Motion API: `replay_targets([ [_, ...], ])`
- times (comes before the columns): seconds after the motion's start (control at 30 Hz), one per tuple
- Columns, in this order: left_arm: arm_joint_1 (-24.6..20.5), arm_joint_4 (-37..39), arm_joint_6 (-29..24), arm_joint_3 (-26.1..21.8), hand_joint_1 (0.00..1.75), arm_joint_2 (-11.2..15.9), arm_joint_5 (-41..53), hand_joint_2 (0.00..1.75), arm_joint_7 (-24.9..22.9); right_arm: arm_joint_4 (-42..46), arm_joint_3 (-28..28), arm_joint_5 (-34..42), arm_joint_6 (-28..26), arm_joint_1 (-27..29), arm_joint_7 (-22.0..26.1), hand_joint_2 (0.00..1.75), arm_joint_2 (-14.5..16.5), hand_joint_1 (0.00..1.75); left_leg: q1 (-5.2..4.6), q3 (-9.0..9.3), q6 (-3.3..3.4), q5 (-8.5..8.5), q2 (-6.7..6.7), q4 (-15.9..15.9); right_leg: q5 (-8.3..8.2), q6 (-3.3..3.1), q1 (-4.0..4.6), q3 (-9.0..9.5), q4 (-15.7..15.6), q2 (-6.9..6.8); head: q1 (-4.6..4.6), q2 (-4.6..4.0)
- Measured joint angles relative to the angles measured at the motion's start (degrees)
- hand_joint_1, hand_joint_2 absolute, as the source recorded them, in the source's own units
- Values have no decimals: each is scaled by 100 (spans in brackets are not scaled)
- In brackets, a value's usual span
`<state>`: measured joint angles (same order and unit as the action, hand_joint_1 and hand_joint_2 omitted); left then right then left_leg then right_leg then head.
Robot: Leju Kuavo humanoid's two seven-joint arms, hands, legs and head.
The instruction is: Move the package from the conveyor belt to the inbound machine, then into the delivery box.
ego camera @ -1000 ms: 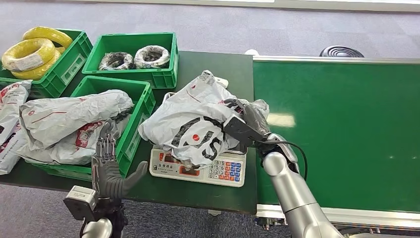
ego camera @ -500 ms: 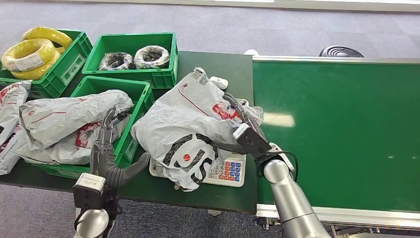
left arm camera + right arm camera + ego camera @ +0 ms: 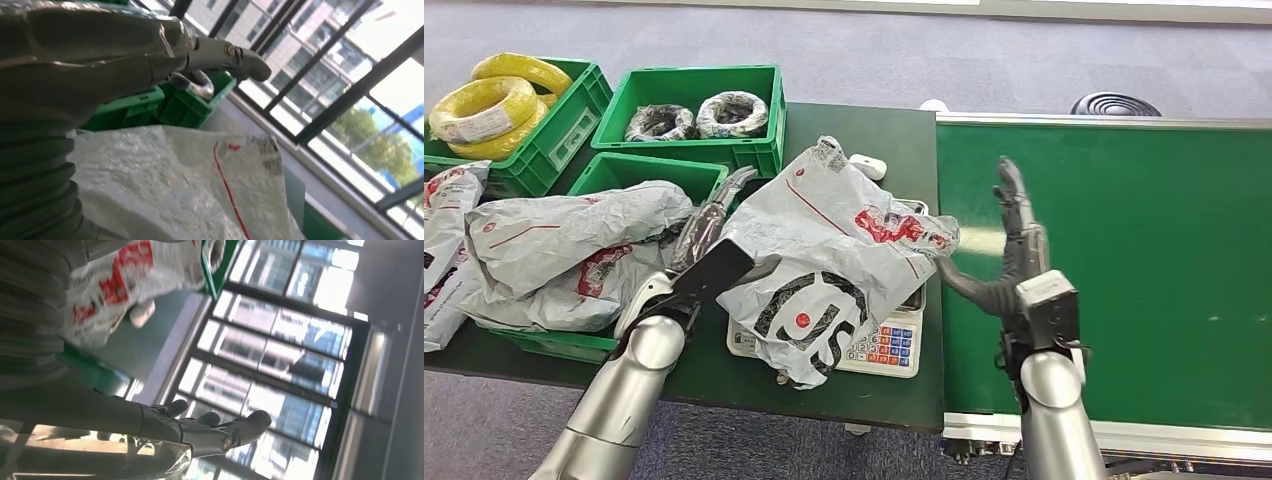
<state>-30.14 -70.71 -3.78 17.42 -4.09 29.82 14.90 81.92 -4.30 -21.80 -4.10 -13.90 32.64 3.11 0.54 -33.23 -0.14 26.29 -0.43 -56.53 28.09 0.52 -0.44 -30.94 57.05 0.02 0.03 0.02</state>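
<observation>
Resting on scale [image 3: 879, 348]: package [image 3: 824, 255] | crate [image 3: 707, 185]: grey bags [image 3: 574, 245] | hands [image 3: 709, 235] [image 3: 1014, 235] spread, empty

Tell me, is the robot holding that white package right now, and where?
Not clearly held. The right hand is open beside the package on the scale; the left hand lies against its other side; a grip cannot be told.

**Everything placed around the scale**

The package [image 3: 824, 255] lies on the scale [image 3: 879, 345]. Left of the scale stands a crate [image 3: 709, 180] holding bags [image 3: 564, 250]; behind it, another crate [image 3: 754, 155] with coils [image 3: 729, 112]. Right of the scale runs the conveyor belt [image 3: 1144, 260].
</observation>
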Motion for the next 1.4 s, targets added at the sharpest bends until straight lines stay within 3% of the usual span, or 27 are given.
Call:
replay_targets([
  [0.13, -652, 1141, 120, 298, 0, -154, 286, 175, -98, 820, 599, 204, -760, 590, 151, 175, -25, 0, -1, -3, 1, 1, 1, 0, 0, 0, 0, -2, 0, 1, 0, -1],
  [0.23, -1046, 1913, 179, 504, 0, -307, 413, 175, -109, 1307, 871, 274, -1021, 1006, 229, 175, -14, 0, -2, -4, 1, 2, 4, 1, 0, 0, 1, -2, 0, 3, -1, 0],
  [0.37, -1414, 2735, 390, 763, 124, -482, 590, 175, -142, 1769, 1050, 362, -1255, 1445, 270, 175, 6, 0, 0, -3, 1, 2, 7, 2, 0, 0, 4, -2, 0, 6, -1, 1],
  [0.53, -1643, 3410, 540, 1036, 169, -636, 712, 175, -189, 2071, 1202, 629, -1331, 1809, 300, 175, 17, 0, 0, -3, 1, 2, 12, 3, 0, 0, 5, 0, 1, 9, -1, 0],
  [0.77, -1770, 3619, 228, 1106, 175, -652, 385, 175, -127, 2127, 1259, 755, -1188, 1852, 223, 175, 34, 0, -1, -2, 1, 1, 9, 3, -1, 0, 5, 5, 1, 8, -1, 0],
  [0.9, -1762, 3301, -30, 983, 175, -543, 43, 175, -62, 2127, 1259, 766, -1165, 1855, 211, 175, 51, 0, 0, -2, 0, 1, 10, 3, -1, 0, 5, 4, 3, 9, -1, 1],
  [1.17, -1628, 1892, -473, 552, 175, -197, -471, 175, 3, 2127, 1299, 762, -1222, 1950, 211, 175, 95, 0, 0, -6, 0, 1, 10, 4, 1, -1, 7, 0, 3, 9, -1, 1],
  [1.4, -1347, 161, -1117, 94, 175, 197, -577, 175, -6, 2233, 1392, 793, -1251, 2264, 239, 175, 139, 0, 0, -8, 0, 1, 11, 5, 1, -2, 7, -2, 2, 9, 0, 0],
])
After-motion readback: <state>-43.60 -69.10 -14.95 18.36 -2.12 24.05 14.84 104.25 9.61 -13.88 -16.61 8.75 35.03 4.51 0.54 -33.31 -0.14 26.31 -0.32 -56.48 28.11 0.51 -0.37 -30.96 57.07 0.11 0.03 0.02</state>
